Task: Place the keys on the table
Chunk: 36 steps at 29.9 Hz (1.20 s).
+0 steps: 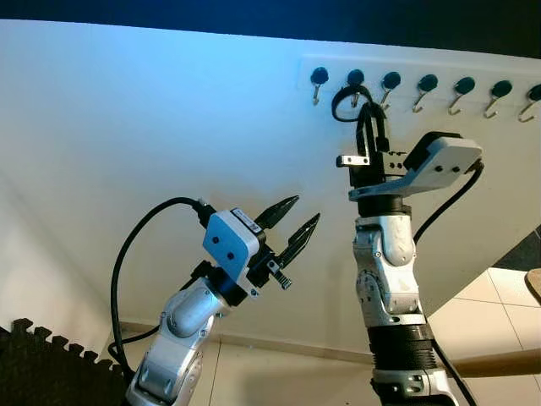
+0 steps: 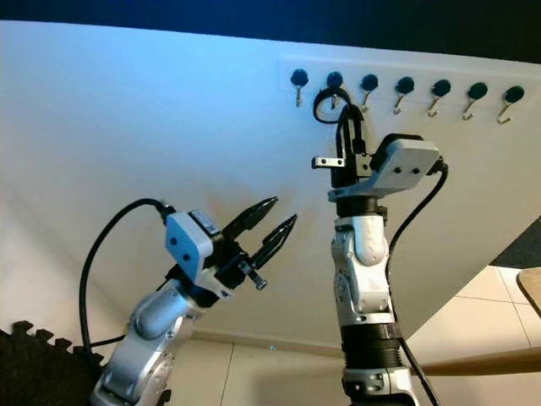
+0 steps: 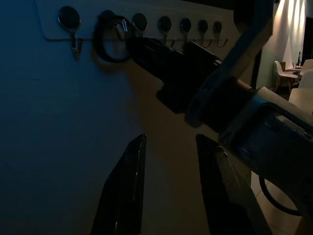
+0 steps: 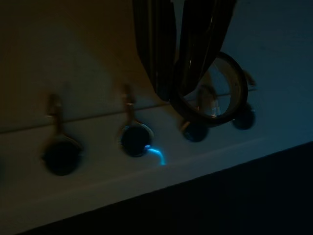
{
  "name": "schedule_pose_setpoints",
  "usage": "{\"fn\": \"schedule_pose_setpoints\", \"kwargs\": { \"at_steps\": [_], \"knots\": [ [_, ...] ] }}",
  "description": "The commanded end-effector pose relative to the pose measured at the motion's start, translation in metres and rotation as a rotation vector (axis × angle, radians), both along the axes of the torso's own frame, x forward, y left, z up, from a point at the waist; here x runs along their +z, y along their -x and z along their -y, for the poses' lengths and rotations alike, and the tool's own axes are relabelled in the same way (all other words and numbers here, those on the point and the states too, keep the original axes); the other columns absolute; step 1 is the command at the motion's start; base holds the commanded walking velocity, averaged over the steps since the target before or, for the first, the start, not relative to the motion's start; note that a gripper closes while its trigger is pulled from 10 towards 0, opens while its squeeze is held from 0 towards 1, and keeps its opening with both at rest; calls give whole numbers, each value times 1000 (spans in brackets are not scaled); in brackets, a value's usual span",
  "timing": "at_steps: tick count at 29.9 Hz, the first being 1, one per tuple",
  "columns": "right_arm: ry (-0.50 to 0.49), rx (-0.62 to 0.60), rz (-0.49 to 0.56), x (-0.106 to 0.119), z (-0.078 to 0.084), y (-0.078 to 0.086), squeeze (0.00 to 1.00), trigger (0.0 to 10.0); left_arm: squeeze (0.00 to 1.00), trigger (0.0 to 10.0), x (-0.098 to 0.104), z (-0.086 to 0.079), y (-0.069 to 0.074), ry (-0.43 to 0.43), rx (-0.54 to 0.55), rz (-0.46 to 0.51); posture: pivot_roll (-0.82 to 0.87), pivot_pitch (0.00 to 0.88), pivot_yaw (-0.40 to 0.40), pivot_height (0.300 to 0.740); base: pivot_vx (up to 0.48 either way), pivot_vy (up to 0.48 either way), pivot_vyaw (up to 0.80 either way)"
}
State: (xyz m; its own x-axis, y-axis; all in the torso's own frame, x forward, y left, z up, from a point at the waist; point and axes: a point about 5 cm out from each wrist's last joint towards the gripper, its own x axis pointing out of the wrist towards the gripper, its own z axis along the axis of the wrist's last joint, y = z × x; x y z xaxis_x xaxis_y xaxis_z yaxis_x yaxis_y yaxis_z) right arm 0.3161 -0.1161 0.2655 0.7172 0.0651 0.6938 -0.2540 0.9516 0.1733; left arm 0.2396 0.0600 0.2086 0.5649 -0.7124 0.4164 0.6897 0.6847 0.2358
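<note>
A black key loop (image 1: 342, 106) hangs from the second hook of a white hook rail (image 1: 423, 72) high on the wall; the keys themselves cannot be made out. My right gripper (image 1: 372, 118) is raised straight up to that hook. Its fingers are pressed together at the loop (image 4: 230, 93), which curls around their tips. My left gripper (image 1: 307, 209) is held lower and to the left, away from the rail, open with nothing between its fingers (image 3: 132, 166). The left wrist view looks up at the loop (image 3: 105, 46) and the right arm.
The other hooks (image 1: 465, 89) on the rail are bare. A black foam mat (image 1: 34, 355) lies at the lower left. Pale floor tiles (image 1: 473, 321) and a wooden table edge (image 1: 534, 283) are at the lower right.
</note>
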Motion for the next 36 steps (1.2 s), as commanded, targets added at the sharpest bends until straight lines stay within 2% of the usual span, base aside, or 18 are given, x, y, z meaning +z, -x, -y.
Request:
{"fn": "schedule_pose_setpoints", "kwargs": {
  "at_steps": [1, 5, 8, 16, 18, 20, 26, 36],
  "knots": [
    [-32, 42, -15, 3, -4, 0, 0, 0, 0, 10000, -1, 0, 2, -24, -10, 2, 45, 125, -29, 740, 0, 0, 0],
    [-68, 71, -38, 4, -5, -3, 0, 0, 0, 10000, -2, 1, 3, -30, -16, -1, 46, 124, -30, 740, 0, 0, 0],
    [-22, 89, 14, 9, -8, 2, 0, 0, 0, 10000, -2, 1, 3, -28, -17, -1, 46, 126, -32, 740, 0, 0, 0],
    [19, 109, 68, 12, -12, 9, 0, 0, 0, 10000, -1, 0, 3, -24, -10, 2, 47, 129, -32, 740, 0, 0, 0],
    [66, 118, 94, 12, -14, 13, 0, 0, 0, 10000, -1, 0, 3, -19, -6, 4, 47, 129, -31, 740, 0, 0, 0],
    [110, 121, 107, 9, -16, 17, 0, 0, 0, 10000, -1, 0, 3, -18, -5, 3, 46, 130, -31, 740, 0, 0, 0],
    [155, 122, 87, -5, -17, 21, 0, 0, 0, 10000, -2, 0, 3, -22, -7, -2, 45, 133, -29, 740, 0, 0, 0],
    [182, 118, 51, -20, -18, 28, 0, 0, 0, 10000, -4, 0, 4, -26, -9, -5, 44, 134, -26, 740, 0, 0, 0]
  ]
}}
